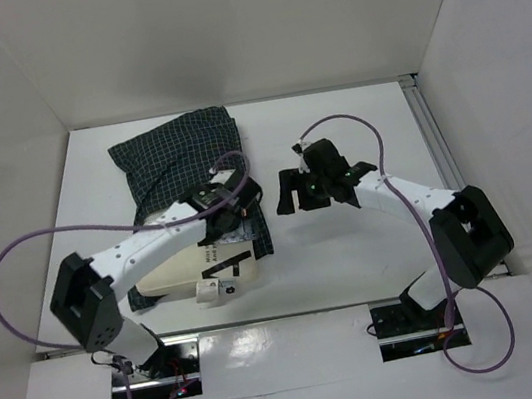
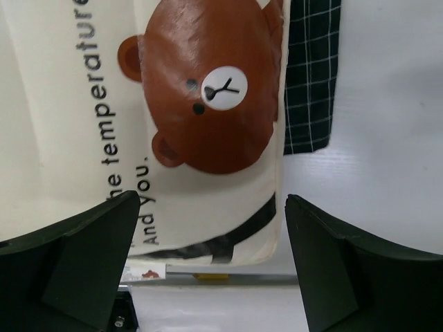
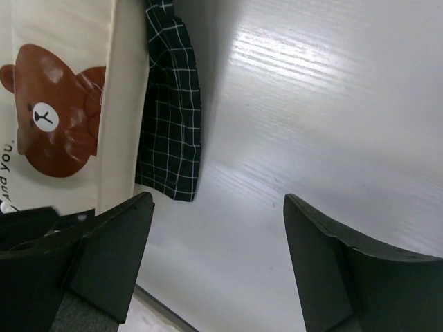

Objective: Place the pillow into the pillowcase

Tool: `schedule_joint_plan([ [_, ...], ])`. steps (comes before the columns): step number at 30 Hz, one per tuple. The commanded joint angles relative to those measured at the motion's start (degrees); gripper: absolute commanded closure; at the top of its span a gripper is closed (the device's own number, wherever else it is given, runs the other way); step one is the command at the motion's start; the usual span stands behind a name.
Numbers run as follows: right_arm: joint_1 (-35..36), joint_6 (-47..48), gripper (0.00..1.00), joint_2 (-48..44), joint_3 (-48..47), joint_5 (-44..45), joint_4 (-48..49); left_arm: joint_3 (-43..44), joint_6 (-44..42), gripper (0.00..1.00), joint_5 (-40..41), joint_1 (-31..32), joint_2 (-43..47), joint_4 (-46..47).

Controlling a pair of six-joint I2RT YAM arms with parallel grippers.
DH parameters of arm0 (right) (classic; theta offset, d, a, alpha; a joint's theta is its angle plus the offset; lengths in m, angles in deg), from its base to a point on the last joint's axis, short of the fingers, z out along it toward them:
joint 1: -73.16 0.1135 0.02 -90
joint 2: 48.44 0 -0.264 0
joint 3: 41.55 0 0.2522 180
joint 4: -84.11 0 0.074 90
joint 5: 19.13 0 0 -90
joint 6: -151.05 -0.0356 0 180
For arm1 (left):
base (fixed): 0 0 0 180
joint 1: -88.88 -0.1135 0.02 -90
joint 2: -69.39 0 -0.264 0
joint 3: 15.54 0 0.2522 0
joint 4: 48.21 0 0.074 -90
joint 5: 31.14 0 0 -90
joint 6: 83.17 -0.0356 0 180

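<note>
Here, left gripper (image 2: 211,200) wide (empty) above pillow (image 2: 201,117), right gripper (image 3: 216,199) wide

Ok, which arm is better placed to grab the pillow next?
Probably left. The open left gripper hangs directly over the pillow, at its bear print. The right gripper, also open, sits over bare table beside the pillowcase, off the pillow.

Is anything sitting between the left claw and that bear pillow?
Nothing visible does. The left gripper is open directly above the pillow, with a clear gap between them. The pillowcase spreads out behind the pillow and beside its edge.
</note>
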Motion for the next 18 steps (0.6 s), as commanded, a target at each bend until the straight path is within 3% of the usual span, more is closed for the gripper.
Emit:
schedule_joint_plan([
  [1, -0.45, 1.44, 0.17, 0.0, 0.99, -2.34, 0.26, 5.76, 1.78, 0.0, 9.62, 2.48, -6.45, -6.07],
  [6, -1.06, 1.44, 0.16, 0.53, 2.04, -3.57, 1.74, 10.42, 2.75, 0.0, 14.19, 3.02, -17.17, -7.48],
  [8, -1.06, 1.44, 0.16, 1.84, 2.05, -5.24, 2.89, 12.26, 1.53, 0.07, 14.2, 3.02, -22.88, -7.48],
  [9, -1.06, 1.44, 0.14, 2.54, 2.05, -6.2, 3.85, 13.32, 1.52, 0.17, 14.2, 2.5, -24.38, -7.48],
  [10, -1.06, 2.05, 0.14, 3.33, 2.05, -7.08, 4.38, 15.76, 1.52, 0.58, 14.2, 1.79, -25.35, -8.44],
  [12, 0.16, 3.19, 0.1, 6.23, -0.05, -8.41, 5.0, 17.63, 1.52, 0.99, 13.24, 0.39, -24.76, -10.56],
  [18, 3.06, 6.36, 0.04, 17.13, -8.93, -8.41, 7.01, 16.58, -6.03, 1.0, 0.59, -5.68, -12.54, -4.41],
])
